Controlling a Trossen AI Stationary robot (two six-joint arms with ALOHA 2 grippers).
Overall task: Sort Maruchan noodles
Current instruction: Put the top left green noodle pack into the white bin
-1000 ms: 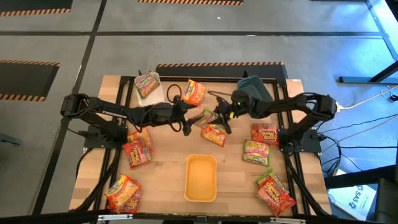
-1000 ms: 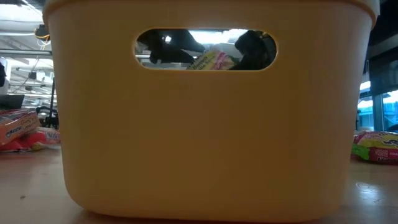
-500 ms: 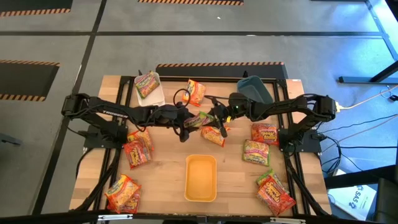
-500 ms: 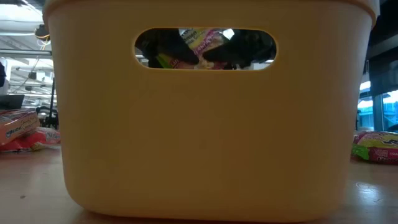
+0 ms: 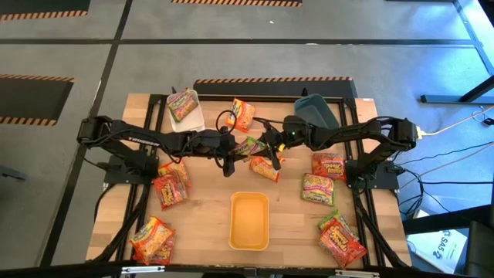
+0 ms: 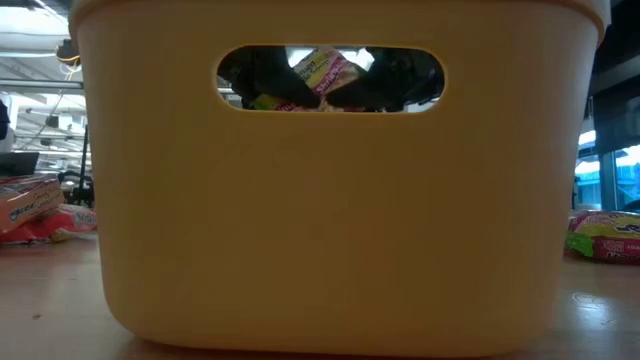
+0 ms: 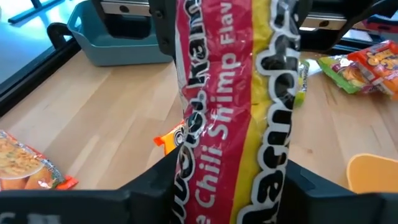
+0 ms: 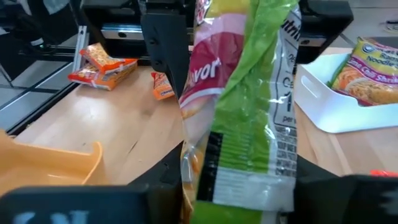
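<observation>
A yellow bin sits low in the frame. Above it, at centre, both grippers — left and right — are clamped on one green-pink noodle packet, held off the table between them.

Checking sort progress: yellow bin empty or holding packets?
Empty. High view shows the yellow bin with a bare floor; packets lie on the table around it.

Yellow bin up close, noodle packet visible through its handle slot
</observation>
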